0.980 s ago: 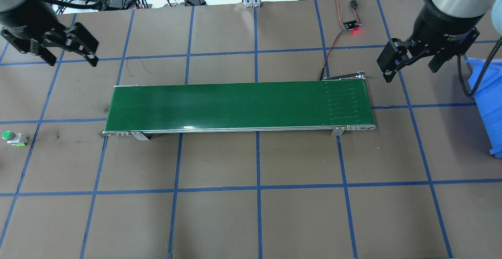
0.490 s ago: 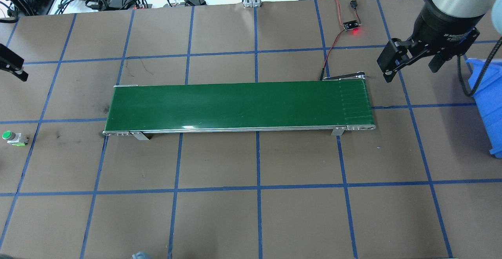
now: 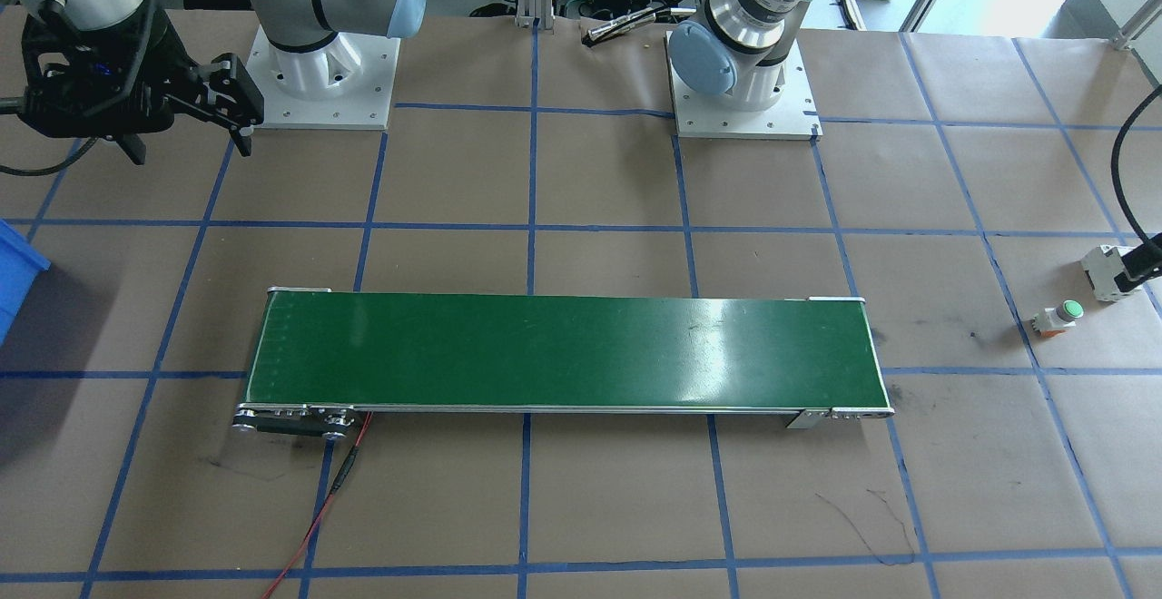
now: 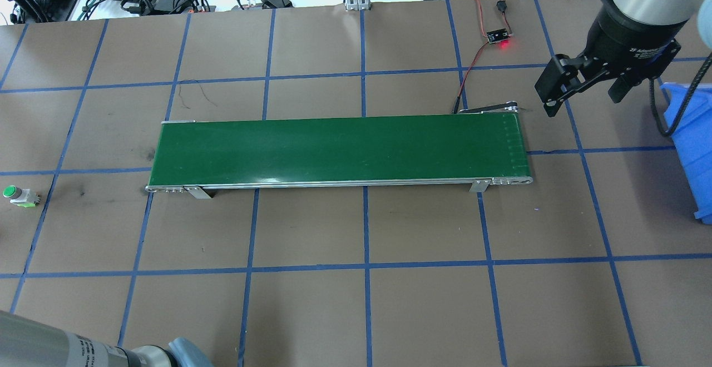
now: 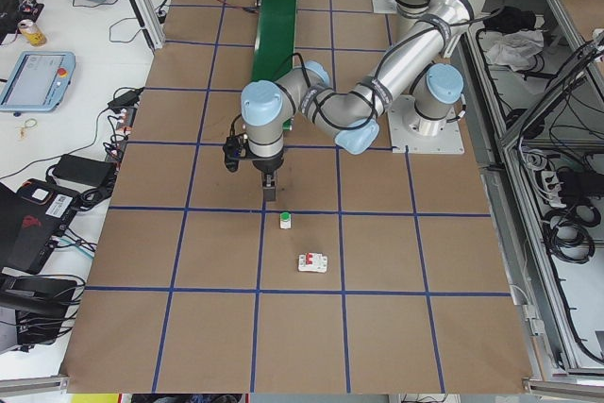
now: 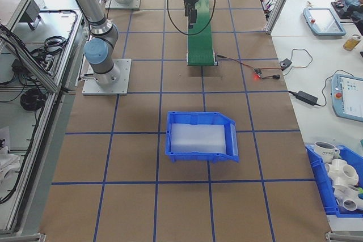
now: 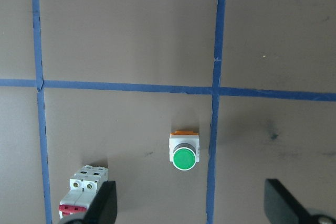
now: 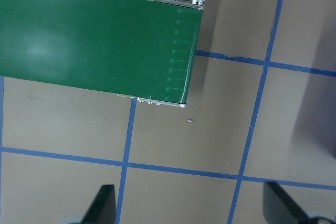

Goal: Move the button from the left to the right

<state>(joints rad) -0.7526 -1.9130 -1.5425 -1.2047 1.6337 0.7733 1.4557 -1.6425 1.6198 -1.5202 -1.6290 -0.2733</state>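
The green-capped button (image 7: 184, 153) is seen beside a circuit breaker (image 7: 81, 188), beneath the left gripper (image 7: 191, 208), its fingers spread apart. The right gripper (image 4: 587, 90) is held released above the table near the end of the conveyor belt (image 4: 339, 150)

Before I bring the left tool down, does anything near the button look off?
Nothing stands out. The button stands upright on the paper, green cap up, beside a blue tape line. The circuit breaker lies apart from it. The left tool is open, holding nothing, with the button roughly between its fingers.

You get bright, even light from above, and every picture looks sharp. The green belt (image 3: 563, 354) shines with white glare. Shadows on the table (image 4: 356, 311) are soft.
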